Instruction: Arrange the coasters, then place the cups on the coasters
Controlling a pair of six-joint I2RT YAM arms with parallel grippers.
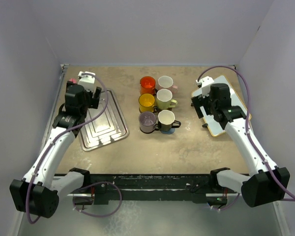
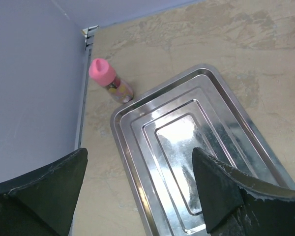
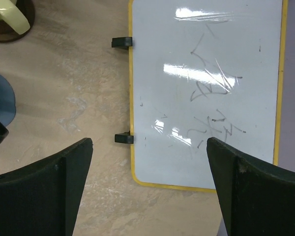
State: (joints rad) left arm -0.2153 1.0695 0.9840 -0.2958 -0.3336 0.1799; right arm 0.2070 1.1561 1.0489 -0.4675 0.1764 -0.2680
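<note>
Six cups stand in two columns at mid-table: red-orange [image 1: 147,84], pink [image 1: 165,82], yellow [image 1: 146,102], cream-green [image 1: 164,99], purplish glass [image 1: 148,121] and black with a white inside [image 1: 166,118]. Each seems to sit on a coaster, mostly hidden beneath it. A grey-blue coaster [image 3: 0,101] shows under the black cup, and a dark brown coaster [image 3: 12,30] under the cream-green one. My left gripper [image 2: 139,152] hangs open and empty over the silver tray's left rim, far left of the cups. My right gripper [image 3: 150,141] is open and empty above the whiteboard's left edge, right of the cups.
A stepped silver metal tray [image 2: 214,93] lies at the left, with a small pink-capped bottle [image 2: 109,78] behind it near the wall. A yellow-rimmed whiteboard [image 3: 206,88] with black clips lies at the right. Grey walls close in the table on three sides.
</note>
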